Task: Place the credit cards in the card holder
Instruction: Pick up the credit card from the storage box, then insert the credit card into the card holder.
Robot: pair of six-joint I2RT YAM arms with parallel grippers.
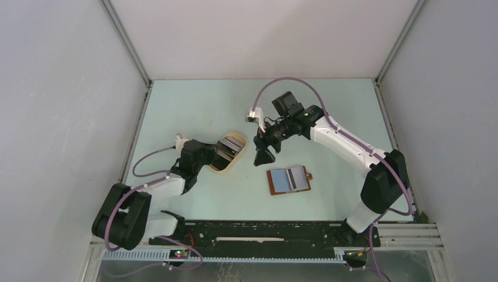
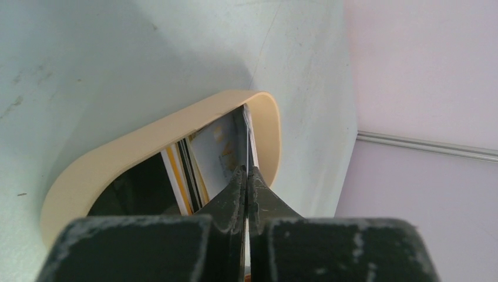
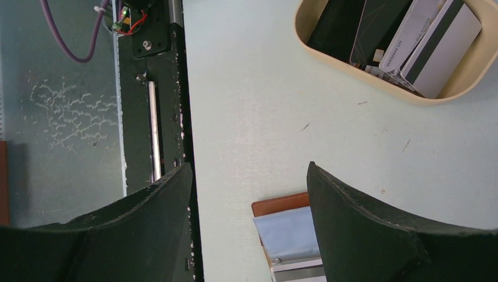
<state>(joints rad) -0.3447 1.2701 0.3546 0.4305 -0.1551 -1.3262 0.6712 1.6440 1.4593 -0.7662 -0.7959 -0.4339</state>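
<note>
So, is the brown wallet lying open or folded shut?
Open: the wallet lies spread flat, its grey-blue inside facing up.

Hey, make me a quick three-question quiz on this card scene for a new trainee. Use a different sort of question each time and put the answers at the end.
1. True or false: the reddish-brown leather card holder lies folded shut on the table.
2. Multiple choice: where do the thin rectangular credit cards sit?
A) spread on the bare table
B) in the oval tan tray
C) between the right fingers
3. Fill in: the left fingers are pinched on one card's edge inside the tray, while the right fingers stand ___ above the table.

Key: 1 false, it lies open. 2 B. 3 open.
</note>
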